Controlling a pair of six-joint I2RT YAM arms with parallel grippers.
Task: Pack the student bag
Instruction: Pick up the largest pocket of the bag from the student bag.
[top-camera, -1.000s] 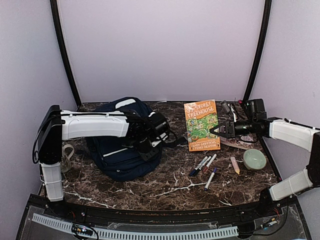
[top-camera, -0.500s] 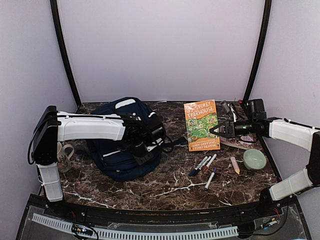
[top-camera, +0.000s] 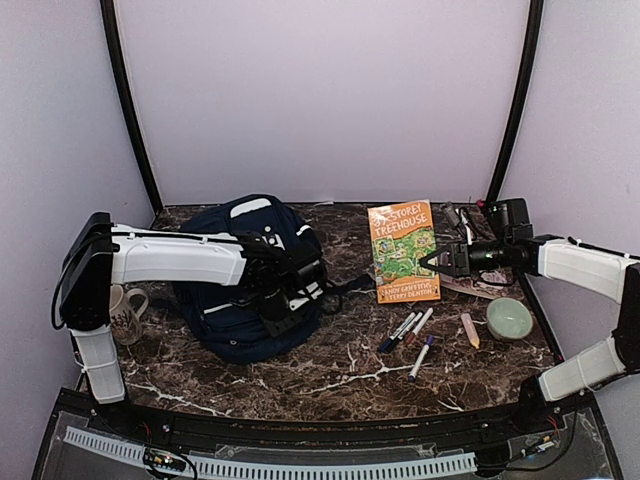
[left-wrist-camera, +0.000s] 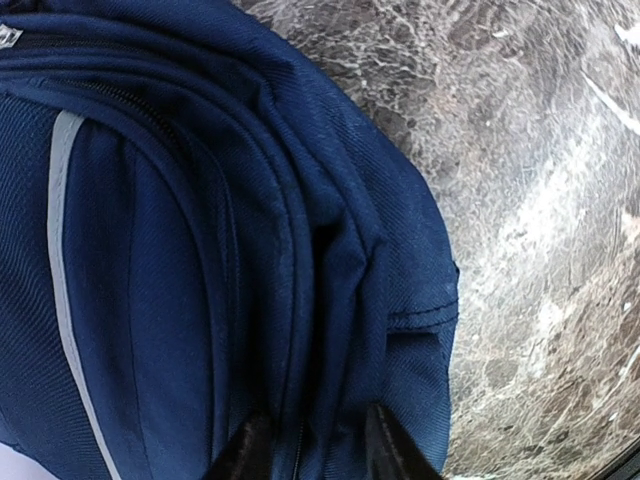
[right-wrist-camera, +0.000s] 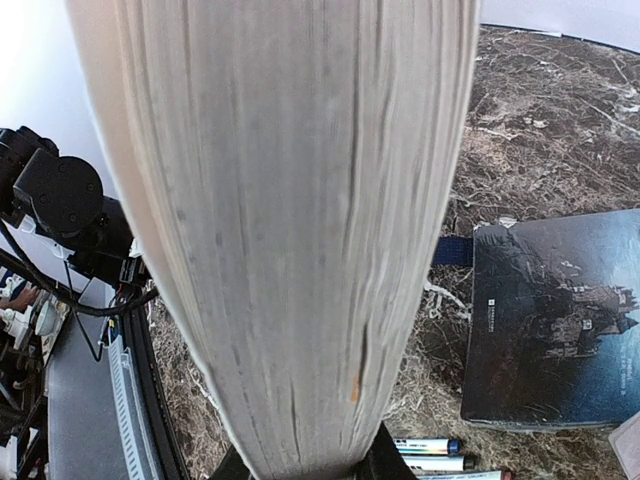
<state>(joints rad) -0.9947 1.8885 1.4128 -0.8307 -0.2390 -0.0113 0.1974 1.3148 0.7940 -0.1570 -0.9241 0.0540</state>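
The navy student bag lies on the left of the marble table, white stripe on its front pocket. My left gripper rests on its near right part. In the left wrist view my gripper is open over the bag's zipper seam. My right gripper is shut on the right edge of an orange "Storey Treehouse" book and holds it above the table. In the right wrist view the book's page edge fills the frame above my gripper.
Several markers and a wooden crayon lie in front of the book. A green bowl stands at the right. A mug stands left of the bag. A dark blue book lies on the table. Small clutter sits at the back right.
My left gripper has slid toward the near left along the bag, open, not holding the fabric. The mug shows more from behind the left arm. The right arm and book have not moved.
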